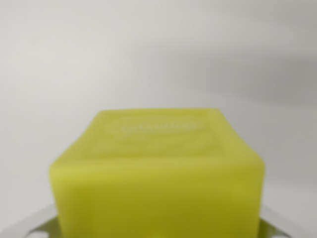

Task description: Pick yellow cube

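Although the wrist view is blurred, the yellow cube (157, 171) fills its lower middle, very close to the camera, with faint embossed marks on its top face. Grey metal parts show at both bottom corners, touching the cube's sides; whether the fingers clamp it I cannot tell. Behind lies a plain pale surface.

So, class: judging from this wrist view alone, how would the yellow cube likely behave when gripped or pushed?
The yellow cube has flat faces and straight edges, so it will probably slide, not roll. It looks squat and broad, so tipping seems unlikely. Its smooth, slightly glossy surface might be a little slippery. Weight cannot be judged.
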{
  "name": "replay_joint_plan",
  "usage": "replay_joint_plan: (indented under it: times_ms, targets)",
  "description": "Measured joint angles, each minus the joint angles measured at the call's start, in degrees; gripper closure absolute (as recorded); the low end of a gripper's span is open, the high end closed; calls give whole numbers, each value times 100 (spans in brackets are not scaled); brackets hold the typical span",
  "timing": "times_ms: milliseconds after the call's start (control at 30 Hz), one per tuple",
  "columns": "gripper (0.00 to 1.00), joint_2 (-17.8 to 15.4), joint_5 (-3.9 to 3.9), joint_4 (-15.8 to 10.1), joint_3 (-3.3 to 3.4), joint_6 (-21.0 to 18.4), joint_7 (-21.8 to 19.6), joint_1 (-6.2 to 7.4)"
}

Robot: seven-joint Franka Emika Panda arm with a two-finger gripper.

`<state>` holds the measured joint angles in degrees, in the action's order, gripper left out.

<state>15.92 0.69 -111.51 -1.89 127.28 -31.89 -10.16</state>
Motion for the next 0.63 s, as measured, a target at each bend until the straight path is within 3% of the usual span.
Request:
replay_joint_plan:
  times_ms: [333, 633]
  targets:
    - [100, -166, -8, 133, 0, -298, 6, 0]
    - [100, -179, -9, 145, 0, -323, 7, 1]
